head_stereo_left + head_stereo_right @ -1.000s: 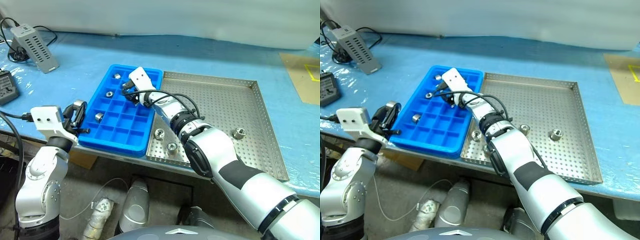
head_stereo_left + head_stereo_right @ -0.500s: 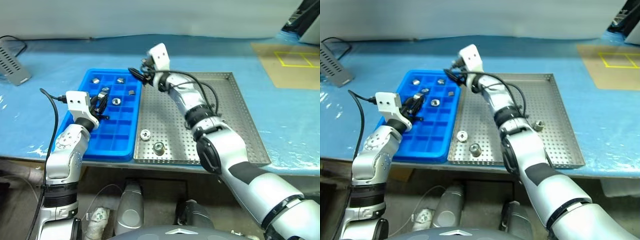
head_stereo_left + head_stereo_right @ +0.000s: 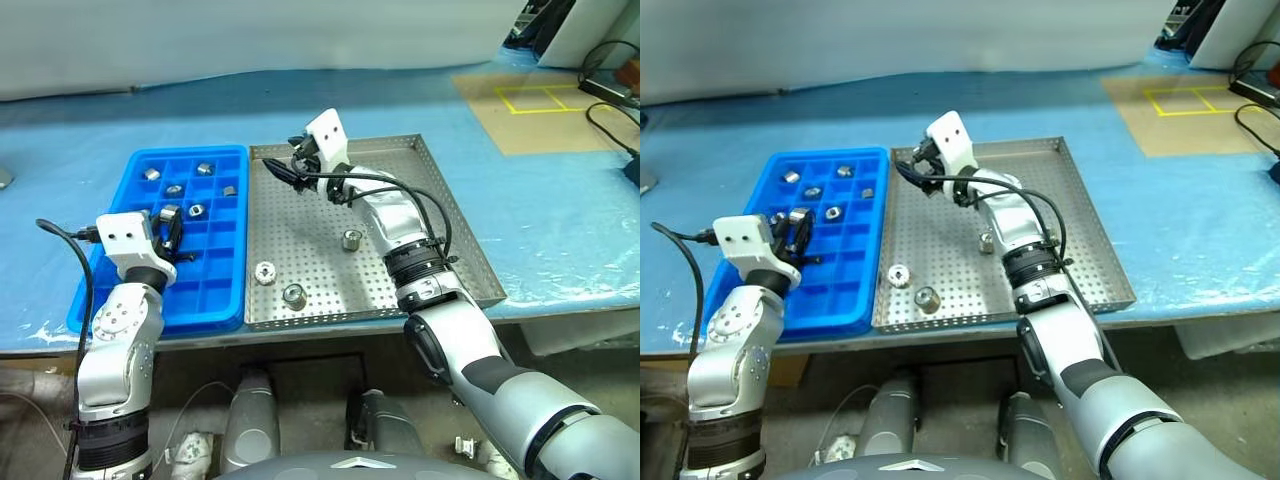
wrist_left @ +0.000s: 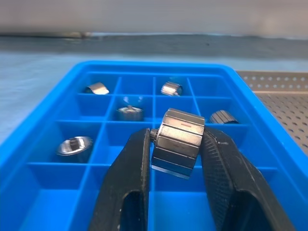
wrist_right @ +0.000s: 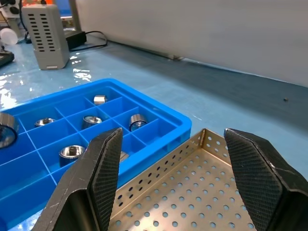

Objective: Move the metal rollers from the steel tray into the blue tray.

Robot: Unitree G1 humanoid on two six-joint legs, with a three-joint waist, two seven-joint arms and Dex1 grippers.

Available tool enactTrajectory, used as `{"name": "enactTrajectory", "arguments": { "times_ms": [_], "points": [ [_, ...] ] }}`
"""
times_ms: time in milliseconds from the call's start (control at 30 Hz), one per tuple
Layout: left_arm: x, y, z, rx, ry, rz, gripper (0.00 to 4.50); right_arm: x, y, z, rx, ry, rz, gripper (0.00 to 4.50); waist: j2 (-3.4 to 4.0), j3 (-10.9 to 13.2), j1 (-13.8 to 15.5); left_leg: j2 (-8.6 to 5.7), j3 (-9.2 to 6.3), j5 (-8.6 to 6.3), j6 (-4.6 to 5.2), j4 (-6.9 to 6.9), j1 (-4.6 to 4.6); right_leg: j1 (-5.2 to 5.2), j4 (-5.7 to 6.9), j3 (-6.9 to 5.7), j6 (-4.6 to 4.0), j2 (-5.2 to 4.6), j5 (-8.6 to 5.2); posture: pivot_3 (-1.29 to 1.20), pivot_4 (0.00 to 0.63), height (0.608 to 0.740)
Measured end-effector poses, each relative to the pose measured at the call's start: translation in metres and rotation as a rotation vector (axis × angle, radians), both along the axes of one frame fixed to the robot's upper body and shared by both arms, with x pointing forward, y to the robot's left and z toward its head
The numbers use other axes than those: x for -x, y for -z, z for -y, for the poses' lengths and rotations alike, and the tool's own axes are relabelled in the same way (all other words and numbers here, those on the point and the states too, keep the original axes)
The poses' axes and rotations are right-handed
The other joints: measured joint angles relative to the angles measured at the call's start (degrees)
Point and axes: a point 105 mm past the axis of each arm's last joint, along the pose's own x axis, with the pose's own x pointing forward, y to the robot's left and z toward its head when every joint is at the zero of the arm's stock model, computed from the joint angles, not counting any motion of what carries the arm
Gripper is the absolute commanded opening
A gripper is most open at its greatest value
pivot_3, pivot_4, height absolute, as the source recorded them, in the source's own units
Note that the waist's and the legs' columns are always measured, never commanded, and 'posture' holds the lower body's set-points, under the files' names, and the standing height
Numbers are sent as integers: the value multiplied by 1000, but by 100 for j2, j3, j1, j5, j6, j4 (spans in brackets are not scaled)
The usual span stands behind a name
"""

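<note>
The blue tray [image 3: 214,292] lies left of the steel tray [image 3: 400,190], their edges touching. Several metal rollers [image 3: 205,169] sit in the blue tray's far compartments. Four more lie in the steel tray: one in the middle [image 3: 351,239], one to its right hidden behind my right arm, and two near the front left [image 3: 265,272] [image 3: 294,295]. My left gripper [image 4: 177,138] is shut on a roller [image 4: 178,144], held just above the blue tray's middle left compartments. My right gripper [image 3: 291,166] hovers over the steel tray's far left corner, open and empty [image 5: 173,139].
The trays sit on a blue-covered table near its front edge [image 3: 560,312]. A tan mat with yellow tape [image 3: 530,112] and black cables [image 3: 612,90] lie at the far right. A grey vented box [image 5: 45,33] stands left of the blue tray.
The camera has swung, shifting the whole picture. My right gripper has left the blue tray for the steel tray's far left corner. The left gripper, still holding its roller, has sunk slightly.
</note>
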Motion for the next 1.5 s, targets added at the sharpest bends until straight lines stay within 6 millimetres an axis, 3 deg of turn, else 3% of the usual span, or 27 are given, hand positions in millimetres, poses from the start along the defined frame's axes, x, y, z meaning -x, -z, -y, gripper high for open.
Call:
{"name": "enactTrajectory", "arguments": {
  "times_ms": [233,567,767,1033,1233,1333,1500],
  "points": [
    [-4,8,-15,-20,-80,-24,1154,6,4,-10,22,-38,4,3521,0,0,15,0,0,-2,3,3,0,1,-1,1,1,0,3,337,150,740],
    [2,30,-25,-26,-126,-84,1154,5,5,-8,35,-34,13,3521,0,0,11,0,0,-3,5,3,1,1,-2,2,1,0,3,319,150,740],
    [-3,33,-21,-47,-99,-97,3101,5,6,-7,41,-25,22,3569,0,0,23,-1,0,-3,6,4,5,6,-2,2,0,-1,3,310,150,740],
    [-12,16,-9,-60,-24,-55,3101,2,5,-1,48,-6,33,3569,0,0,17,0,0,-3,5,4,4,5,-2,2,0,0,4,258,150,740],
    [-21,-36,36,-66,314,76,3101,4,7,31,108,-32,55,3569,0,0,66,-3,5,1,-2,23,6,12,1,11,5,-2,8,179,150,740],
    [-15,-36,67,-110,559,42,3101,10,13,59,170,-69,46,3569,0,-1,49,-5,10,1,-1,25,10,15,1,16,6,-1,8,134,150,740],
    [-20,-25,92,-120,762,-18,3101,20,34,95,260,-77,-7,3569,1,-1,-56,-3,15,3,-3,27,25,22,5,21,3,1,14,44,150,740]
  ]
}}
